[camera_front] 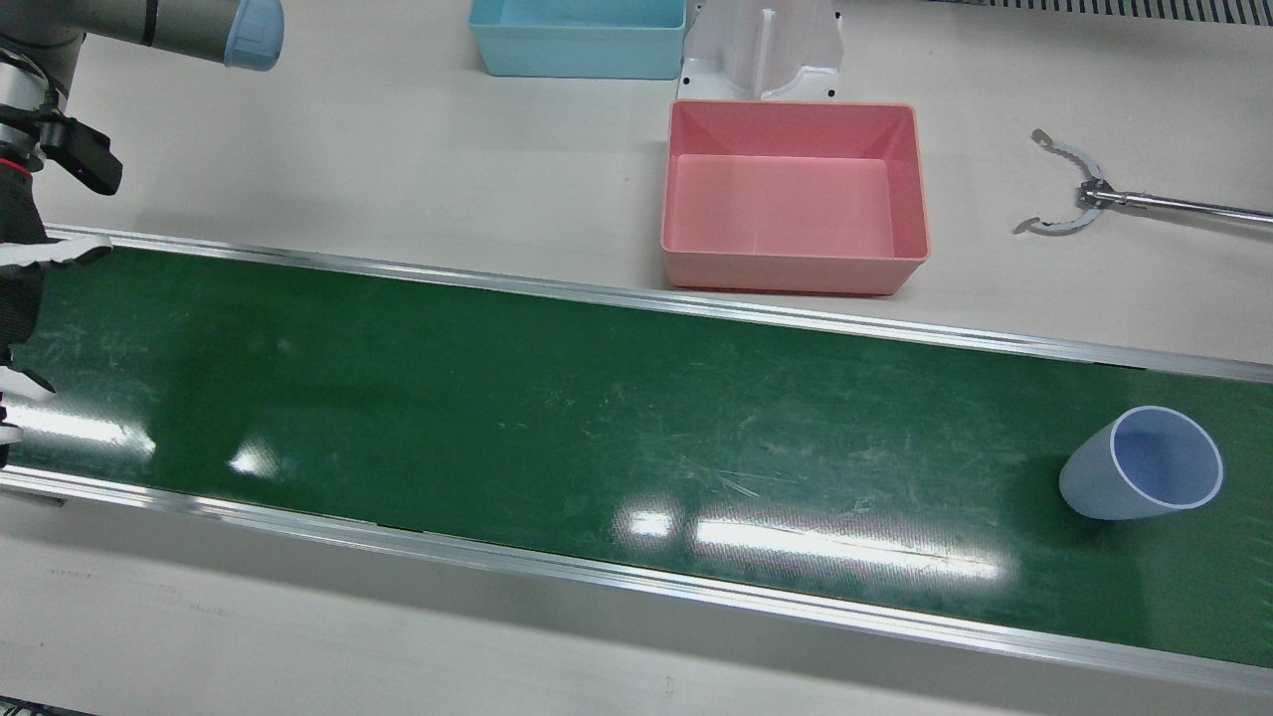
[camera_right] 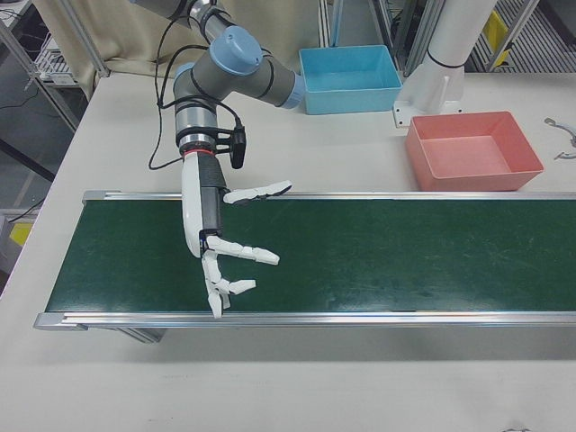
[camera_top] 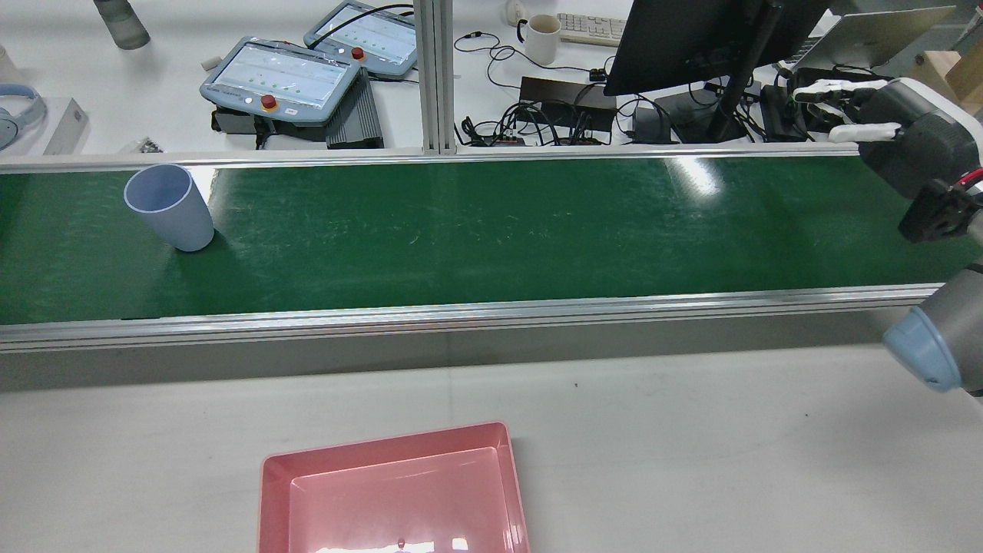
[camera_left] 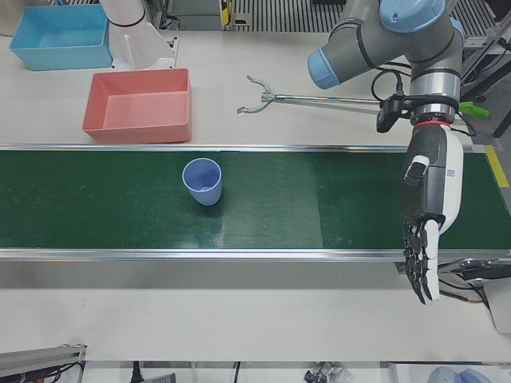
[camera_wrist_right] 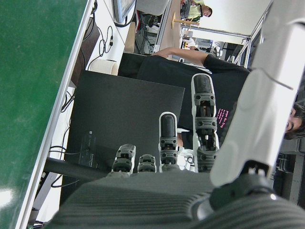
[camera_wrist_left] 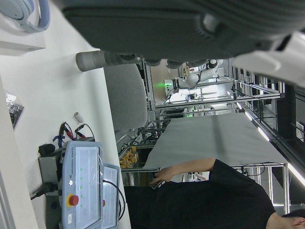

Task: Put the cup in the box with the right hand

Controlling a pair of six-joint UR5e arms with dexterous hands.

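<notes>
A pale blue cup (camera_front: 1144, 462) (camera_top: 169, 207) (camera_left: 203, 181) stands upright on the green conveyor belt (camera_front: 557, 398), toward my left arm's side. The pink box (camera_front: 796, 273) (camera_top: 384, 442) (camera_left: 136, 132) (camera_right: 472, 175) sits empty on the white table beside the belt. My right hand (camera_right: 220, 243) (camera_top: 883, 130) (camera_front: 20, 298) hovers over the belt's opposite end, far from the cup, open with fingers spread and nothing in it. Open too, my left hand (camera_left: 427, 223) hangs over the other end of the belt with its fingers nearly sideways, well to the side of the cup.
A blue box (camera_front: 577, 40) (camera_right: 349, 76) and a white arm pedestal (camera_front: 761, 50) stand behind the pink box. Metal reacher tongs (camera_front: 1074, 194) (camera_left: 263, 100) lie on the table. Beyond the belt are teach pendants (camera_top: 284, 73), a monitor (camera_top: 691, 38), cables and a person in black (camera_wrist_right: 209, 81).
</notes>
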